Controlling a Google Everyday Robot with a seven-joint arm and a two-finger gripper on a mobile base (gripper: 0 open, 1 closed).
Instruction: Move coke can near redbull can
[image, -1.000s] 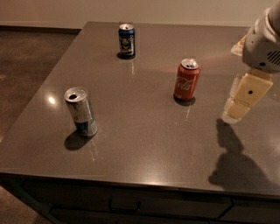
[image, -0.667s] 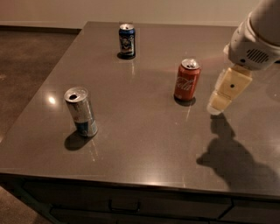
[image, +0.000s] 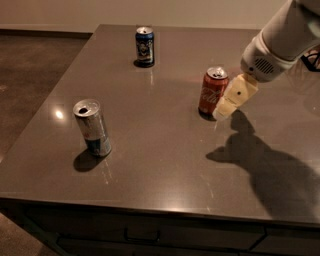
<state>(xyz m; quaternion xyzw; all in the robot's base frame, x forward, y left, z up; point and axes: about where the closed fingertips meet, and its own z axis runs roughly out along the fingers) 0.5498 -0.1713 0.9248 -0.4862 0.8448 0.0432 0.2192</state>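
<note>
The coke can (image: 212, 91), red-orange with white script and a silver top, stands upright right of the table's middle. The redbull can (image: 93, 127), slim and silver with a blue lower band, stands upright at the front left of the table, far from the coke can. My gripper (image: 226, 104), cream-coloured on a white arm coming in from the upper right, is right beside the coke can on its right side, low above the tabletop. Its tip is close to or touching the can's lower right side.
A shorter dark blue can (image: 144, 46) with a white emblem stands at the back of the dark grey table (image: 160, 165). The table's left edge drops to a brown floor (image: 30, 75). The arm's shadow (image: 260, 160) lies on the tabletop at the right.
My gripper has moved left and slightly down, from well right of the coke can to right next to it. The cans have not moved.
</note>
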